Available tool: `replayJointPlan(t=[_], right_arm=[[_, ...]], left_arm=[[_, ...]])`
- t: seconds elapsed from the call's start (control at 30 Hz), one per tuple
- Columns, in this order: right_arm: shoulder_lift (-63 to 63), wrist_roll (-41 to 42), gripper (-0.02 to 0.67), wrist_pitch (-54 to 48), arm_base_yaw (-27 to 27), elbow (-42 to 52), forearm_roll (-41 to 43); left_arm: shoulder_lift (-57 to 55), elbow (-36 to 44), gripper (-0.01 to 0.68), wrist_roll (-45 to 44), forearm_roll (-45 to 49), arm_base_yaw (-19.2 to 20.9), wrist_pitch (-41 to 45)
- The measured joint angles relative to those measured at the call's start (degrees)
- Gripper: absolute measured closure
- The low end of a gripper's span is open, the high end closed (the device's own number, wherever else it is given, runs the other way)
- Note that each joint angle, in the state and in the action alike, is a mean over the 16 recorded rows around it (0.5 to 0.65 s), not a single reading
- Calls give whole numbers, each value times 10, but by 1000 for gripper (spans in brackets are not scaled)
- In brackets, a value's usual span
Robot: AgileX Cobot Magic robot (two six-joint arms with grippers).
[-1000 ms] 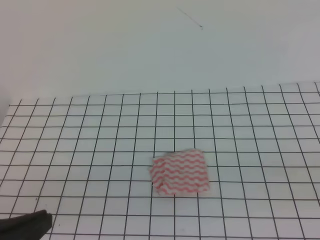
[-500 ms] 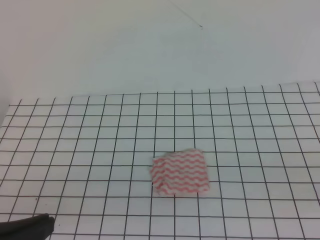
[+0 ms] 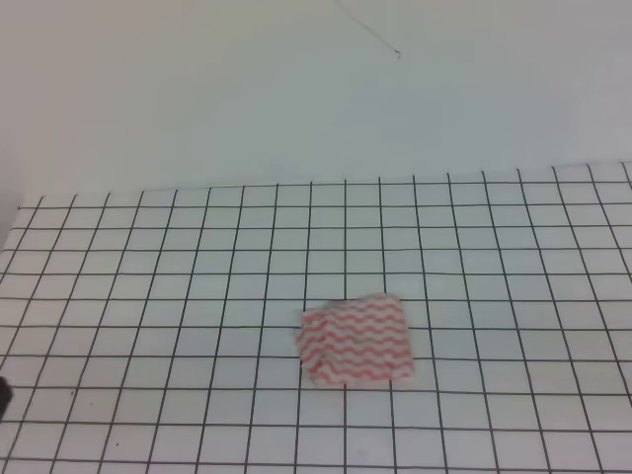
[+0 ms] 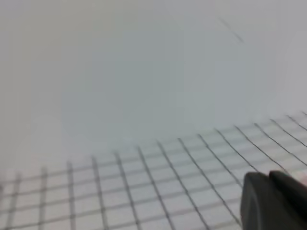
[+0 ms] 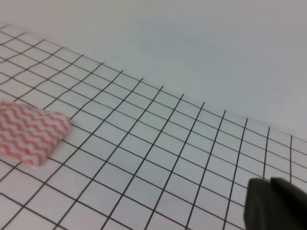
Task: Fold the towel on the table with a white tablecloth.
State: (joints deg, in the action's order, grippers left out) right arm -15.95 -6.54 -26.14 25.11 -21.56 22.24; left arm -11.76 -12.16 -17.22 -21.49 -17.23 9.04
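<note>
Exterior high first: I see the towel (image 3: 355, 340) lying low and just right of centre in the frame, a small compact rectangle on the gridded tablecloth (image 3: 197, 296), no arm touching it. Neither tool shows here beyond a dark sliver at the lower left edge, too small to name. My worry is that the cloth looks thin and loosely laid, its lower right edge slightly lifted; a pinch that catches only one layer, I judge, would drag it open instead of folding it. Behind the desk a plain pale wall fills the upper half, with a faint thin line near the top.

Left wrist: blurred grid and wall, with the left tool (image 4: 273, 201) dark at the lower right. I cannot tell how its jaws stand. Only a bit of the towel here, at the right edge.

Right wrist: the right tool (image 5: 276, 203) sits at the lower right, jaw state not readable either. The towel's corner lies at the left edge, well apart from it.
</note>
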Motion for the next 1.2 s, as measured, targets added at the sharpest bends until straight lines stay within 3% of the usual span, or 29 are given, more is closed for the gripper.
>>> replayJointPlan(t=[0.17,0.37,0.67,1.2], right_arm=[[0,0,649,0,0,0,0],[0,0,649,0,0,0,0],[0,0,650,0,0,0,0],[0,0,650,0,0,0,0]], left_arm=[[67,79,673,88,67,28,-63],[117,130,673,156,121,67,-17],[135,140,673,146,126,100,79],[133,141,673,141,135,104,81]])
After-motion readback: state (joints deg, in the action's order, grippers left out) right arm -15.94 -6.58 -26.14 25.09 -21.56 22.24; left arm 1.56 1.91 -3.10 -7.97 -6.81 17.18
